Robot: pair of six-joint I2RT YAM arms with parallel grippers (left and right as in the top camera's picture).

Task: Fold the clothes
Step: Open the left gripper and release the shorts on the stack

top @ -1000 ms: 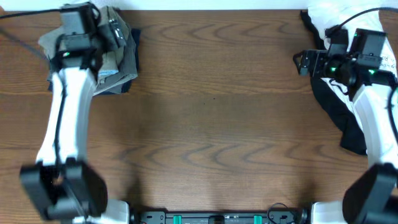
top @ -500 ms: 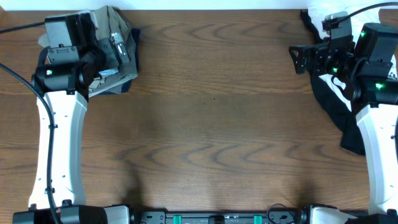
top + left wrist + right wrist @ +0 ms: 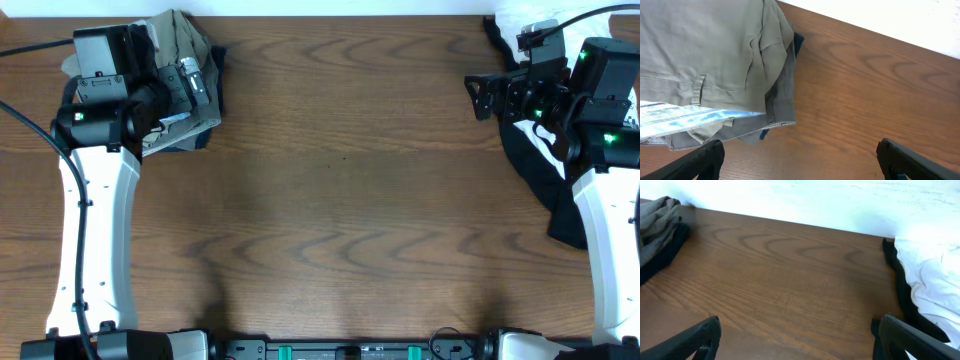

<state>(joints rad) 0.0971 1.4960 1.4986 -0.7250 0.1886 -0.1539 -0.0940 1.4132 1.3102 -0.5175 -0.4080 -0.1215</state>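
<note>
Khaki shorts (image 3: 705, 55) lie folded on top of the grey-navy stack (image 3: 205, 100), far left. Black-and-white pile (image 3: 545, 190) far right looks unfolded, so I'd say that's what's left. Left gripper (image 3: 799, 161) and right gripper (image 3: 796, 339) are both spread wide, holding nothing.

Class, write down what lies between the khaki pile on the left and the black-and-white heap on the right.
Nothing: only bare tabletop separates the khaki pile from the black-and-white heap, shown plainly in the overhead view.

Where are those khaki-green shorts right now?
From overhead, the khaki shorts top the pile at the far left corner of the table, by the left gripper.
</note>
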